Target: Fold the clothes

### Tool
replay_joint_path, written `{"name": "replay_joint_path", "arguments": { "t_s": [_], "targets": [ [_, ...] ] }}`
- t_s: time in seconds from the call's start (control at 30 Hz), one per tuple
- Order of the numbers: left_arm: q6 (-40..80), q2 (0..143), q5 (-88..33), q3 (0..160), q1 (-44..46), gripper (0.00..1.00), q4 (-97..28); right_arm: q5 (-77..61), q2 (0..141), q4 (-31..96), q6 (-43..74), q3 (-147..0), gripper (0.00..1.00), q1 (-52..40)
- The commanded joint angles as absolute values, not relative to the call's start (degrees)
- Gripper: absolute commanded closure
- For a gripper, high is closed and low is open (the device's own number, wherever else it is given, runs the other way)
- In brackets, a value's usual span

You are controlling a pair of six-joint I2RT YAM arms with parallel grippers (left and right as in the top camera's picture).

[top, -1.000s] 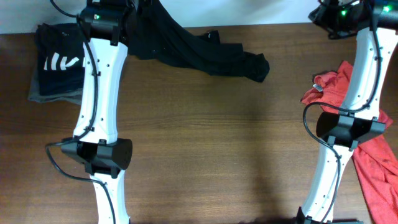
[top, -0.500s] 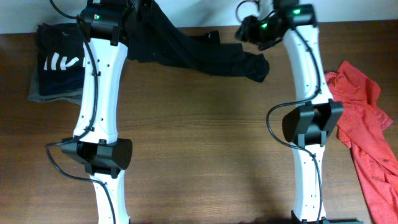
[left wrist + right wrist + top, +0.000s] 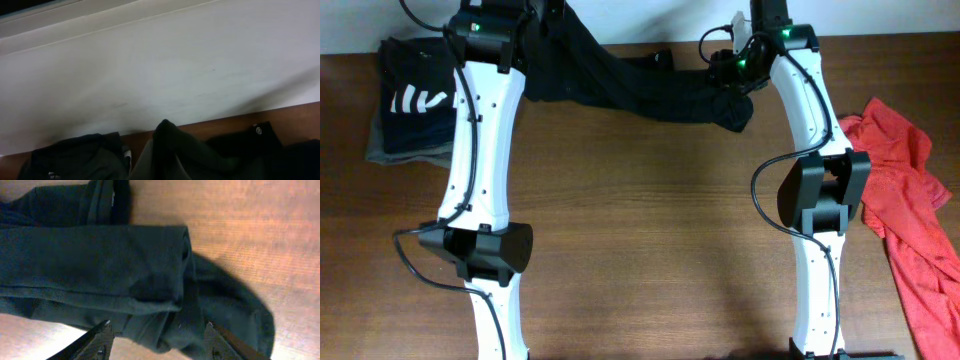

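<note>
Right gripper open above the black garment.
Your fingers straddle its bunched end near the table's far edge; the left gripper gives no clear view of its grip.

A brown wooden table is shown filling most of the overhead frame. A plain white wall is seen across the upper left-wrist frame.
</note>
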State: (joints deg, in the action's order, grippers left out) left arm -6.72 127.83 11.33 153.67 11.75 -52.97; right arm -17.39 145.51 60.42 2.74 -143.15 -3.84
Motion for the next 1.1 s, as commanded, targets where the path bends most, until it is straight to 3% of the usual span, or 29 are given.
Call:
{"name": "replay_joint_path", "arguments": {
  "t_s": [0.0, 0.37, 1.07],
  "targets": [
    [-7.81, 126.74, 11.70, 153.77, 11.51, 0.99, -52.64, -16.19, 144.81, 58.24, -1.76, -141.38, 0.36, -4.12],
    [-7.81, 126.74, 11.70, 153.77, 11.51, 0.99, -52.64, -16.47, 145.12, 50.09, -1.72, -135.13, 0.34, -4.51],
    [-7.81, 126.74, 11.70, 153.77, 11.51, 0.99, -52.86, -14.48, 148.24, 50.09, -1.69, -135.04, 0.37, -6.68]
  ]
}}
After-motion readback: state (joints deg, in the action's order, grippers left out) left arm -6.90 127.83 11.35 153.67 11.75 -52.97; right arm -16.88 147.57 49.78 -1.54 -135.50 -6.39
